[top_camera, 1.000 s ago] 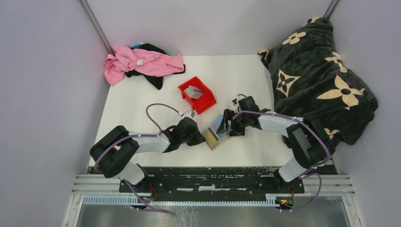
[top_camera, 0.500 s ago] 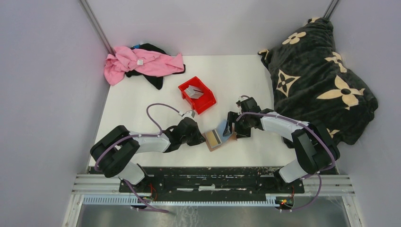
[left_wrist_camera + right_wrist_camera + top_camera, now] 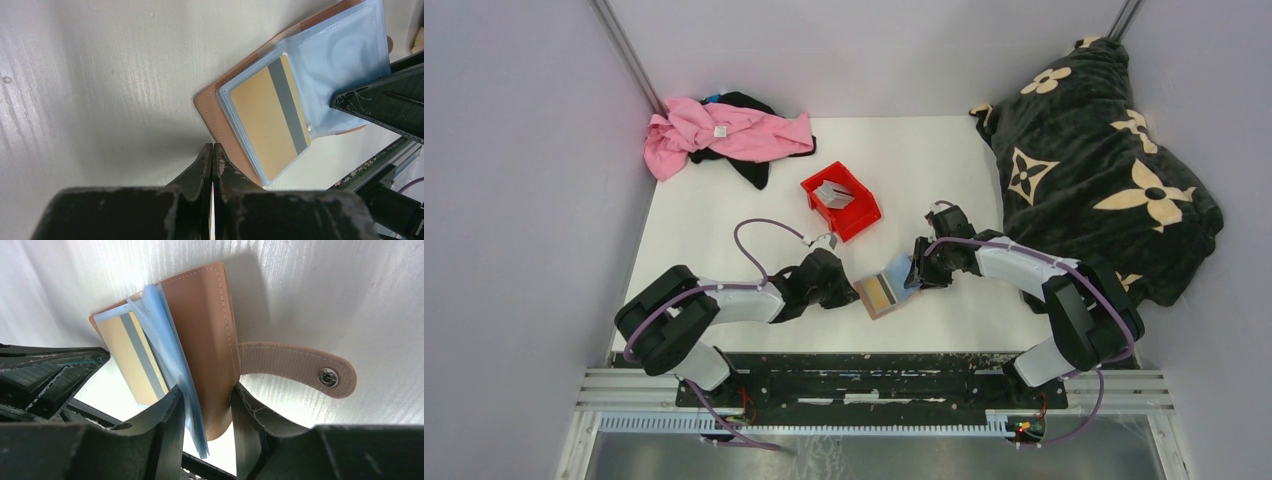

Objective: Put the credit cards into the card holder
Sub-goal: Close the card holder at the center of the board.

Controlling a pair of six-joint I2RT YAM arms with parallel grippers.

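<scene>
A bin and blanket are seen nearby. The holder (gold card inside) is clamped by the right gripper; the left gripper, lowered beside it, is pressed shut.

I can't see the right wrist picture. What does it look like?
The right claw pinches an open tan card holder by its cover and blue sleeves. A gold card with a grey stripe sits in one sleeve, and the snap tab lies on the white table.

My view of the white table
On it lay a pink cloth over a black garment far left, a red bin mid-table, the open card holder nearer me, and a flowered dark blanket on the right.
</scene>
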